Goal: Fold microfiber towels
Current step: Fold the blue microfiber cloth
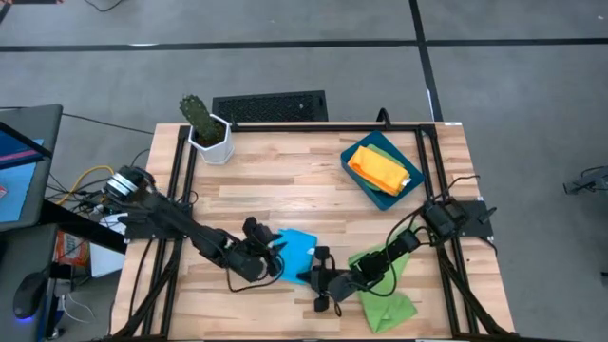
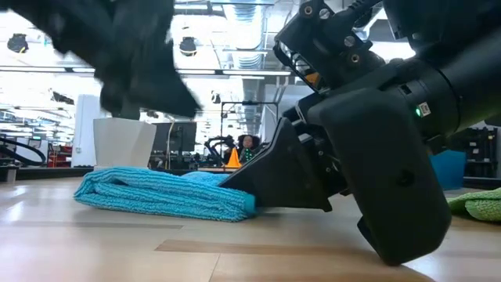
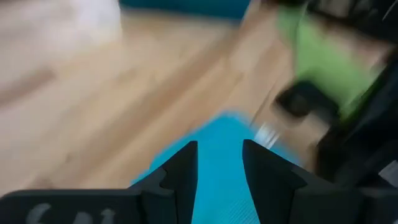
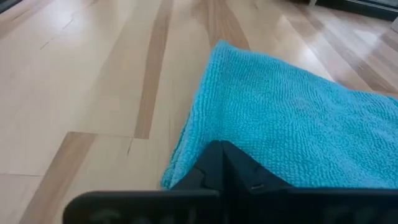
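Note:
A bright blue towel (image 1: 296,249) lies folded flat on the wooden table, near its front edge; it also shows in the low view (image 2: 164,196). My left gripper (image 3: 219,168) is open and hangs above the towel's left part, touching nothing. My right gripper (image 4: 222,155) is shut at the towel's right end. A lime green towel (image 1: 388,302) lies crumpled under my right arm. Orange and yellow towels (image 1: 378,169) rest folded in the dark-blue tray (image 1: 394,199). My right gripper is shut on the blue towel's near-right edge (image 4: 193,155), close to a corner. Its fingers slant down from the table's right side and meet at that edge (image 2: 252,196). One layer or several, I cannot tell. The towel lies flat on the table.
A white pot with a cactus (image 1: 211,138) stands at the far left, with a black grille (image 1: 271,106) behind the far edge. The tray sits at the far right. Bare wood (image 1: 285,180) spans the table's middle.

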Tool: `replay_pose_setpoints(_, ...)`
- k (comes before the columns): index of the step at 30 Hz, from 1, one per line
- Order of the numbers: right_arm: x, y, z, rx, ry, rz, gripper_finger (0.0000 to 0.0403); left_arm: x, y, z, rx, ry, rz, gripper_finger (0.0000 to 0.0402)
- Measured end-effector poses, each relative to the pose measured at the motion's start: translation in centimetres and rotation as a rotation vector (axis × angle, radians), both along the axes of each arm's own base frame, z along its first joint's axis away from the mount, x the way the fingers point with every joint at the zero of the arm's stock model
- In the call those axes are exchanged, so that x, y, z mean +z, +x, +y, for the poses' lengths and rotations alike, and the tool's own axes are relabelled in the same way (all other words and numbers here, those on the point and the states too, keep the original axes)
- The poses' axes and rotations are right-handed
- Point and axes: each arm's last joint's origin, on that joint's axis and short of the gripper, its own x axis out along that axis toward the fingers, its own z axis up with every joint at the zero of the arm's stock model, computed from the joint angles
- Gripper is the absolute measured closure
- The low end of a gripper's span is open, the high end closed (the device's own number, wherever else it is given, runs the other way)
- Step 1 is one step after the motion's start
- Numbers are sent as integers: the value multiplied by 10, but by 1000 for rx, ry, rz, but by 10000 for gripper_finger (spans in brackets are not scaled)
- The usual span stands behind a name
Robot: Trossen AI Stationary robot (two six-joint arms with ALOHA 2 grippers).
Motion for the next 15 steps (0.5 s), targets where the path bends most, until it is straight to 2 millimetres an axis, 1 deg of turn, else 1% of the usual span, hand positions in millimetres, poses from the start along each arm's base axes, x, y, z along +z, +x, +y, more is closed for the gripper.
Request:
replay_pose_setpoints(1, 0, 0, 0, 0, 0, 1, 378, 8, -3, -4, 12, 9, -50, 283)
replay_pose_setpoints(2, 0, 0, -1, -4, 2, 1, 375, 13, -7, -9, 23, 25, -97, 283)
replay_pose_setpoints(3, 0, 1, -2, -7, 3, 2, 373, 13, -12, -16, 25, 37, -130, 283)
replay_pose_setpoints(4, 0, 1, -3, -9, 3, 2, 373, 10, -17, -22, 27, 48, -148, 283)
replay_pose_setpoints(7, 0, 2, -3, -9, 1, 5, 376, -19, -28, -41, 31, 29, -175, 283)
replay_pose_setpoints(9, 0, 2, -5, -7, -5, 1, 380, -37, -30, -53, 36, 26, -202, 283)
replay_pose_setpoints(12, 0, 3, -5, -3, -8, -1, 383, -64, -26, -67, 17, 9, -213, 283)
replay_pose_setpoints(15, 0, 3, -5, -1, -10, 0, 381, -88, -17, -72, -9, -16, -173, 283)
